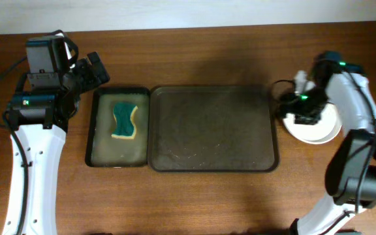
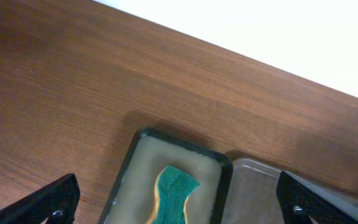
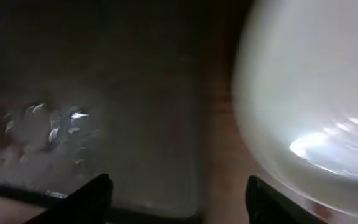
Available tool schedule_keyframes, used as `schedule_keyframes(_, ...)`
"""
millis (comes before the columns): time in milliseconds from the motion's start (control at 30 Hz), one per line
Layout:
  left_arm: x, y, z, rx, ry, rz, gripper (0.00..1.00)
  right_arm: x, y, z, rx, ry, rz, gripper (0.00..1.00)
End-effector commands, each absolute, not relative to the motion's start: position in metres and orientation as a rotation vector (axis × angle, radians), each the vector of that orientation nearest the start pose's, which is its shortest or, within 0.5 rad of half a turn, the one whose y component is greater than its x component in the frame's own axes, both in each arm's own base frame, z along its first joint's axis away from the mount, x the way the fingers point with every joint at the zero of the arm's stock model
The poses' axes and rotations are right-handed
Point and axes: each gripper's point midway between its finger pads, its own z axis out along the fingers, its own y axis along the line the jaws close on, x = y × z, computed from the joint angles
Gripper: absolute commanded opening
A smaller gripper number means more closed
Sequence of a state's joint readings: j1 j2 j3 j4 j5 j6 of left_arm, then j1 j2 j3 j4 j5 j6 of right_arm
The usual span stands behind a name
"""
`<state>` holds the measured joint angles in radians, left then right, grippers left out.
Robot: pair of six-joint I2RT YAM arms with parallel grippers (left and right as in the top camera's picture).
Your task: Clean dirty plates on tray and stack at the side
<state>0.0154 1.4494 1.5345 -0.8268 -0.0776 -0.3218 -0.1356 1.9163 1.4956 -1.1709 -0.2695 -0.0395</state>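
The dark brown tray (image 1: 211,127) lies in the middle of the table with no plates on it. The white plates (image 1: 318,130) sit in a stack on the table just right of the tray. How many there are I cannot tell, and I see no pale bluish-green one. My right gripper (image 1: 291,108) hangs open and empty over the gap between the tray's right rim (image 3: 135,124) and the stack (image 3: 309,99). My left gripper (image 1: 95,70) is open and empty above the table behind the small black tray.
A narrow black tray (image 1: 95,140) left of the brown tray holds cloudy water and a green and yellow sponge (image 1: 125,121). The sponge (image 2: 174,193) and black tray (image 2: 219,171) also show in the left wrist view.
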Motion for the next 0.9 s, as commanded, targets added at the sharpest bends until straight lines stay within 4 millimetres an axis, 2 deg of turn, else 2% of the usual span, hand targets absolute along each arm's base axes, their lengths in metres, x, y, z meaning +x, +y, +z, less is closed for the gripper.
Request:
schedule_keyframes(0, 0.408, 0.019, 0.291, -0.414, 2.271, -0.074, 0.99, 0.351, 0.051, 0.084, -0.207, 3.093, 0.430, 0.82)
schedule_keyframes(33, 0.408, 0.019, 0.291, -0.414, 2.271, -0.074, 0.99, 0.350, 0.063, 0.084, -0.256, 3.092, 0.432, 0.98)
schedule_keyframes(167, 0.408, 0.019, 0.291, -0.414, 2.271, -0.074, 0.99, 0.335, 0.118, 0.084, -0.508, 3.082, 0.435, 0.99)
schedule_keyframes(233, 0.408, 0.019, 0.291, -0.414, 2.271, -0.074, 1.00, 0.330, 0.131, 0.084, -0.569, 3.077, 0.435, 0.98)
schedule_keyframes(333, 0.408, 0.019, 0.291, -0.415, 2.271, -0.073, 0.99, 0.327, 0.141, 0.084, -0.615, 3.072, 0.435, 0.98)
schedule_keyframes(600, 0.408, 0.019, 0.291, -0.414, 2.271, -0.073, 0.99, 0.327, 0.139, 0.087, -0.606, 3.065, 0.435, 0.98)
schedule_keyframes(667, 0.408, 0.019, 0.291, -0.415, 2.271, -0.074, 1.00, 0.328, 0.140, 0.110, -0.609, 2.994, 0.433, 0.98)
schedule_keyframes(700, 0.408, 0.019, 0.291, -0.414, 2.271, -0.074, 0.99, 0.328, 0.139, 0.129, -0.608, 2.937, 0.432, 0.98)
schedule_keyframes(800, 0.408, 0.019, 0.291, -0.414, 2.271, -0.074, 0.99, 0.313, 0.135, 0.214, -0.605, 2.672, 0.421, 0.98)
schedule_keyframes(867, 0.408, 0.019, 0.291, -0.414, 2.271, -0.074, 0.99, 0.287, 0.128, 0.278, -0.598, 2.462, 0.411, 0.99)
